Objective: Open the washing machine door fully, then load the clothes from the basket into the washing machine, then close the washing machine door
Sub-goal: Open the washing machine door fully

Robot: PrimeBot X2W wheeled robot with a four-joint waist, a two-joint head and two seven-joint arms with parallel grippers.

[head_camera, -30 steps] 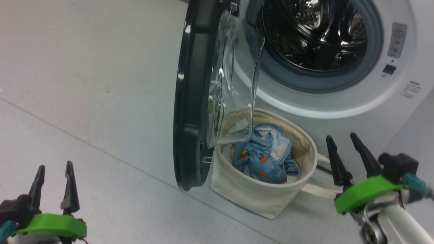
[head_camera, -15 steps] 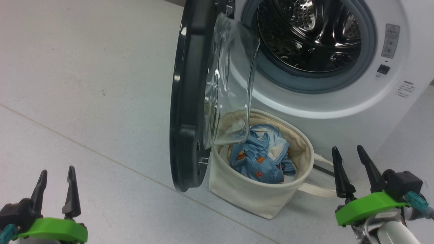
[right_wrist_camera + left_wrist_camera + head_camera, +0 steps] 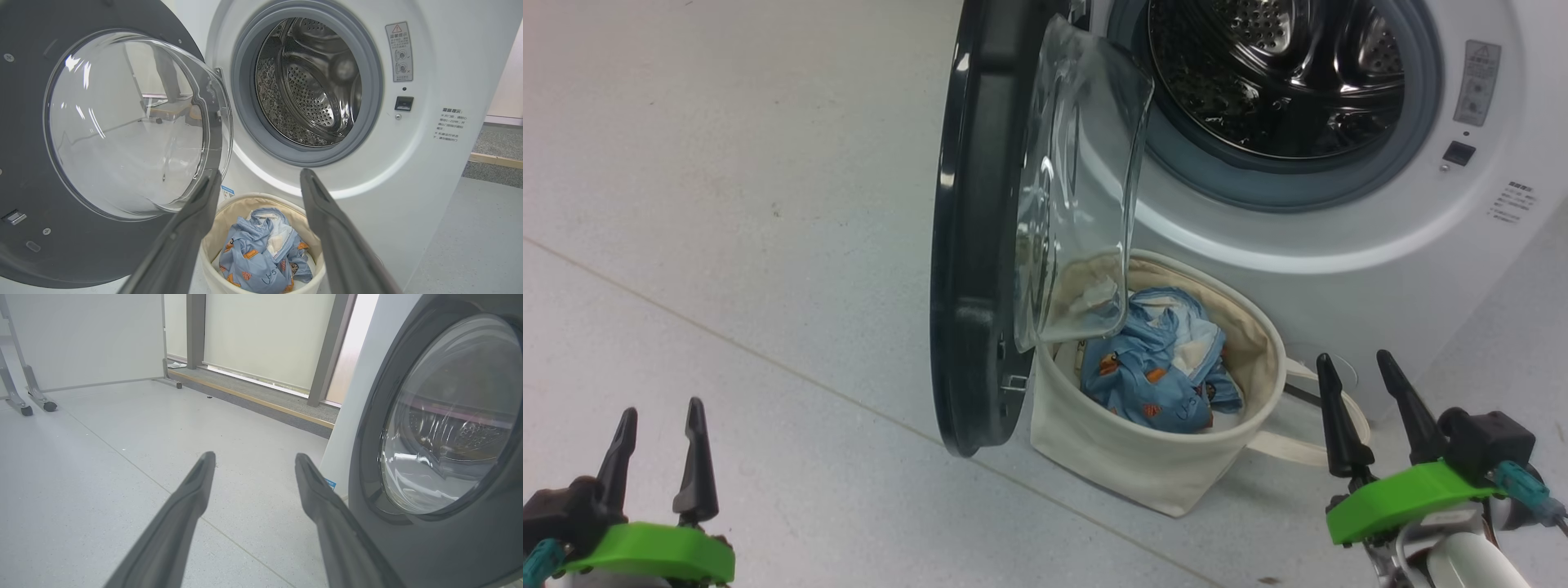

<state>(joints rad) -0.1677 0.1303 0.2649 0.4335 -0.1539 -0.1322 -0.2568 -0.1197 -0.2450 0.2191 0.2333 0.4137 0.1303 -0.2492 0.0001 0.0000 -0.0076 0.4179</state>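
- The washing machine door [image 3: 980,245] is swung out from the washing machine [image 3: 1421,269] and is seen edge-on in the head view, so the drum [image 3: 1274,82] is laid bare for loading. It is judged not yet fully open, since its glass bowl [image 3: 1086,204] overhangs the near rim of the basket [image 3: 1143,457].
- The basket is set on the floor [image 3: 727,245] at the machine's foot, just below the opening, which is judged to keep the lift short.
- The clothes [image 3: 1156,376] are bunched inside the basket: light blue fabric with orange prints, with some white cloth beside it. Nothing is draped over the rim.
- No garment is seen in the visible part of the drum.
- The left gripper [image 3: 660,412] is held low over bare floor on the door's outer side, spread wide with nothing between its fingers.
- The right gripper [image 3: 1352,359] is held near the basket's loop handle [image 3: 1298,453] and aimed at the basket and the opening. It is spread wide and empty, and is judged ready to reach for the clothes.
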